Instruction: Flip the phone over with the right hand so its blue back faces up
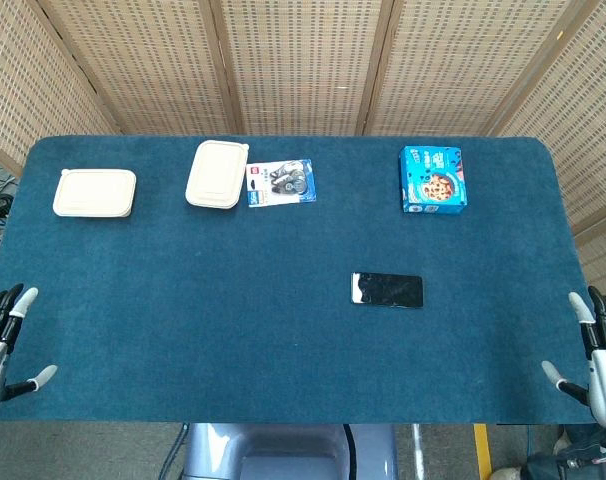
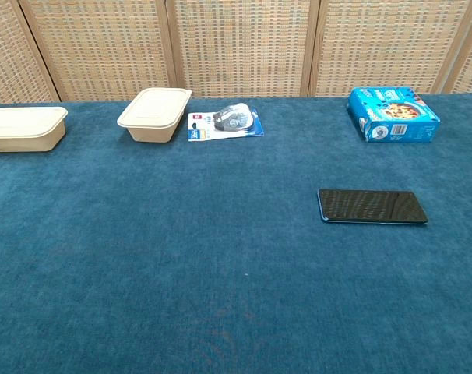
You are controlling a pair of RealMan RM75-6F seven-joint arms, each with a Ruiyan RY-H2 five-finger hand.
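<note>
The phone (image 1: 387, 290) lies flat on the blue table cloth, right of centre, with its dark screen up; the chest view shows the phone (image 2: 372, 206) with a thin blue edge. My right hand (image 1: 598, 355) hovers at the table's front right corner, fingers spread, holding nothing, well to the right of the phone. At the front left corner my left hand (image 1: 1, 340) is open too, fingers apart. Neither hand appears in the chest view.
Two beige lidded food boxes (image 1: 95, 193) (image 1: 217, 174) sit at the back left, with a blister pack (image 1: 279, 183) beside the second. A blue cookie box (image 1: 434, 179) stands at the back right. Wicker screens close off the back of the table (image 1: 233, 330).
</note>
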